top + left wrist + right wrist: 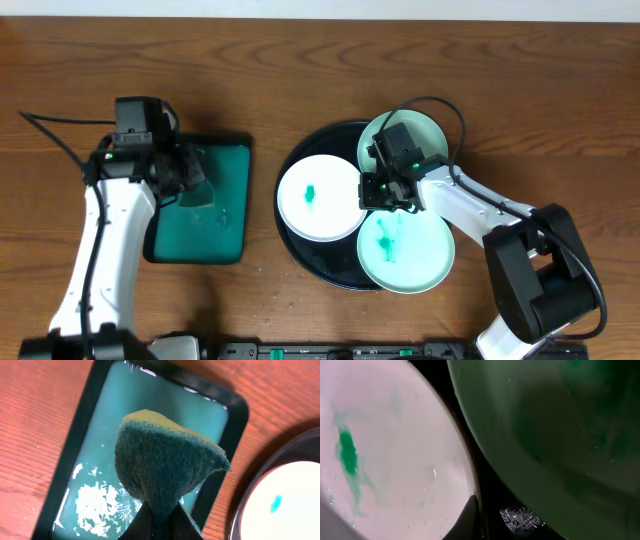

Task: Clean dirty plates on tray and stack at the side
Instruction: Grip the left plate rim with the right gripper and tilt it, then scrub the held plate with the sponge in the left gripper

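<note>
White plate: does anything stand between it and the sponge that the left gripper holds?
Nothing visible does. Between the sponge and the white plate lie only the right part of the green tray, bare table and the black tray's rim.

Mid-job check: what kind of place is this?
Probably a lab bench staged for dishwashing, not a kitchen: bare wooden table, smeared plates on a black tray, a sponge over a wet green tray.

We find the overhead view bright, even and sharp, shadows soft. White glare speckles the wet green tray (155,400) in the left wrist view; the right wrist view is dim, its mint plate (545,435) blurred.
</note>
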Tool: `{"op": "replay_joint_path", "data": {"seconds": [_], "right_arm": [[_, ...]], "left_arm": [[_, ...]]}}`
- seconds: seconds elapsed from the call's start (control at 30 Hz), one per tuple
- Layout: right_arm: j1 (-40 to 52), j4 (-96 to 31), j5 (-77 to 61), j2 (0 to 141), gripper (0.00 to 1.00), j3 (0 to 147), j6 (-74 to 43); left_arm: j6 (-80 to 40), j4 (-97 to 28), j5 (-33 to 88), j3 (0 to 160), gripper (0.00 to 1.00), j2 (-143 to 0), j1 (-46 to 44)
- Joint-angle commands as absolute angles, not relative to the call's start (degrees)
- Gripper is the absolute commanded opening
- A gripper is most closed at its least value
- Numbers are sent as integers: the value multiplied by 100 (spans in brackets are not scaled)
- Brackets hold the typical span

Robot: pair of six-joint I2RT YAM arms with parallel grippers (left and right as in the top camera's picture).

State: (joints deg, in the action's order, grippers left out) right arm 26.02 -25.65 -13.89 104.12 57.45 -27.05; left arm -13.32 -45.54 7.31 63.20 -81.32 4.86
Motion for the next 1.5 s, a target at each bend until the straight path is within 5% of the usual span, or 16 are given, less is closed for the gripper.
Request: {"op": "replay_joint_path", "data": {"seconds": [0.0,0.4,0.7,1.03,1.47], "right_arm": [[2635,-2561,-1184,10604,1,5754,-2759],[2637,-2543,-1229,10604,1,5754,-2652],[2648,-2571,-1245,10604,1,5754,-2652],[2648,-2598,-1249,10604,1,5754,-2652],[2659,-2661,-1249,10604,1,5754,-2652]], "left_arm": [[-1431,-4515,683,6410,7,-8425,502],[-1236,-4150,2652,6412,7,-8530,30],[-2141,-3535,1463,6412,7,-9183,-1883],[-3087,-2919,886,6416,7,-10503,-2231],[-3358,-2617,2700,6455,7,-11026,-2746]]}}
